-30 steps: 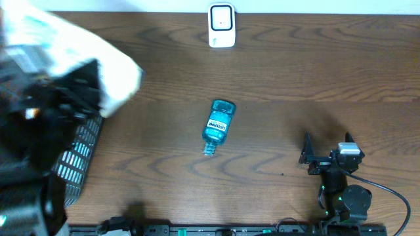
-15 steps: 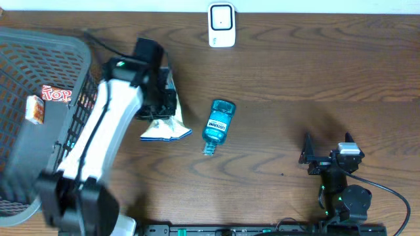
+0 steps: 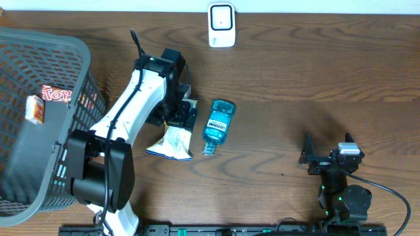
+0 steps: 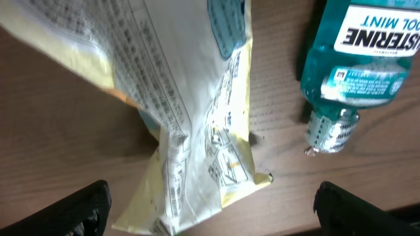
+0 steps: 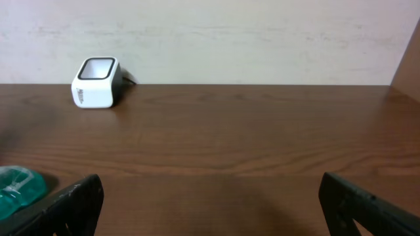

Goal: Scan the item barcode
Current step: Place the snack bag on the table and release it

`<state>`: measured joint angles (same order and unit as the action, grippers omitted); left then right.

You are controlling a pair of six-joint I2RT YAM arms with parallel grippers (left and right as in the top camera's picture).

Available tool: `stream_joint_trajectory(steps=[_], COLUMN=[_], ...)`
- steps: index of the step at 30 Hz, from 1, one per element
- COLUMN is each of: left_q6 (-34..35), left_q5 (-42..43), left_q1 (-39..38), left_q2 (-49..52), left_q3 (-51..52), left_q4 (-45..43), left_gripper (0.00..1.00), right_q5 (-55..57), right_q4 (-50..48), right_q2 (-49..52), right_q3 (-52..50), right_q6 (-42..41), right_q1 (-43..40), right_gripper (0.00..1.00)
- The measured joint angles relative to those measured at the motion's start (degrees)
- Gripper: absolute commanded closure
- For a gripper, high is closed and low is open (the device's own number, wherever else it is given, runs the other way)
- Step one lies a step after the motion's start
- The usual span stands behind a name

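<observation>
Closest to the near edge of the table, toward its right corner, the right end effector is sitting idle with its fingers spread wide and nothing between them. It is well apart from the action and is blocking nothing. Further in, left of the table's middle, the snack packet is lying flat and free on the wood. The left end effector is hovering over the packet's far end with its fingers spread, pinching nothing. This is reading as the pickup stage, since no item is being held or presented yet. The next move is probably calling for the fingers to come down and close across the crinkled packet, then carry it up the table. Fine print is facing up, but I cannot tell where the barcode is, so turning the packet may be needed. The blue mouthwash bottle is lying just beside the packet on its right, cap toward the near edge, and may be crowding the finger on that side. A grey mesh basket is occupying the left edge with a red box inside. The white scanner is standing at the middle of the far edge, and the way to it is looking open.
</observation>
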<state>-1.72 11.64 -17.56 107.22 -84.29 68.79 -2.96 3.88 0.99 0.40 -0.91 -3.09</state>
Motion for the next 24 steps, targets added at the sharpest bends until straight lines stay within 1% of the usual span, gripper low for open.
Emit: stream_joint_trajectory(steps=[3,6,8,10,16,20,24], left_q6=[0.9,3.3,5.6,7.9,9.7,10.3,10.6], left_q5=[0.0,0.0,0.0,0.0,0.0,0.0,-0.7], left_q1=[0.0,0.0,0.0,0.0,0.0,0.0,0.0], left_q2=[-1.7,-6.6,-12.3,-18.5,-30.5,-34.6,-36.7], left_q3=[0.0,0.0,-0.1,-0.2,-0.3,-0.4,-0.4], left_q4=[0.6,0.3,-0.6,-3.7,-6.1,-7.0,-8.4], left_gripper=[0.02,0.02,0.02,0.02,0.02,0.02,0.02], right_q5=[0.0,0.0,0.0,0.0,0.0,0.0,0.0], right_q4=[0.0,0.0,0.0,0.0,0.0,0.0,0.0], right_q2=[0.0,0.0,0.0,0.0,0.0,0.0,0.0], right_q3=[0.0,0.0,0.0,0.0,0.0,0.0,0.0], right_q6=[0.0,0.0,0.0,0.0,0.0,0.0,0.0], right_q1=[0.0,0.0,0.0,0.0,0.0,0.0,0.0], right_gripper=[0.01,0.01,0.01,0.01,0.01,0.01,0.01])
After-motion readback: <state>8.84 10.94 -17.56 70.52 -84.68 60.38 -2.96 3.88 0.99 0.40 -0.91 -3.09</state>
